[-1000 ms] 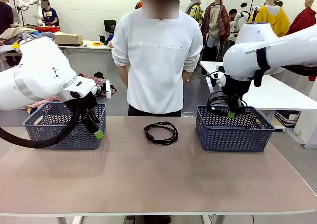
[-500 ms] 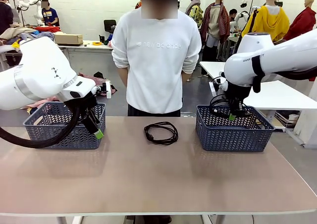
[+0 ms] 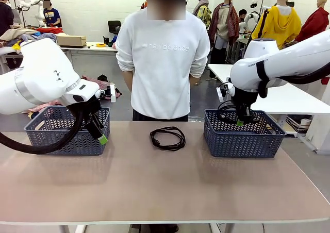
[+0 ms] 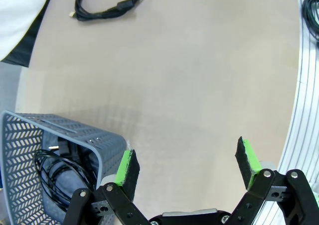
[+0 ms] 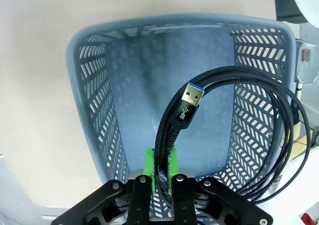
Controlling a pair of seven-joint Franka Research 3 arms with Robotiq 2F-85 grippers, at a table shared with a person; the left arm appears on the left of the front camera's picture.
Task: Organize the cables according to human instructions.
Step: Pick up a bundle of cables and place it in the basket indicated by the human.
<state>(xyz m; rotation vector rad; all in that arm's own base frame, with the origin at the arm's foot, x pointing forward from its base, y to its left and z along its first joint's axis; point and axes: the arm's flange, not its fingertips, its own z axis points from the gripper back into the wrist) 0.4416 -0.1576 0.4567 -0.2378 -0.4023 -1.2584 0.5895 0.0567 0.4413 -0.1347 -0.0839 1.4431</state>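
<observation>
A black coiled cable (image 5: pixel 234 130) with a USB plug hangs over the right basket (image 5: pixel 94 85), and my right gripper (image 5: pixel 162 172) is shut on its strands. In the front view this gripper (image 3: pixel 238 120) sits just above the right basket (image 3: pixel 242 140), with the coil (image 3: pixel 226 113) dangling at its left. A second coiled cable (image 3: pixel 167 138) lies on the table between the baskets, also seen in the left wrist view (image 4: pixel 107 1). My left gripper (image 3: pixel 100 135) hovers open beside the left basket (image 3: pixel 62 137), nothing between its pads (image 4: pixel 126 168). A further cable (image 4: pixel 52 172) lies inside that basket (image 4: pixel 30 130).
A person in a white sweater (image 3: pixel 164 63) stands at the far edge of the table, hands behind the back. The tan tabletop (image 3: pixel 165 186) stretches wide toward the front. Another white table (image 3: pixel 289 96) stands behind the right basket.
My right arm has shifted a little and brought the held coil slightly lower over the right basket. The left arm and the cable on the table have stayed put.
</observation>
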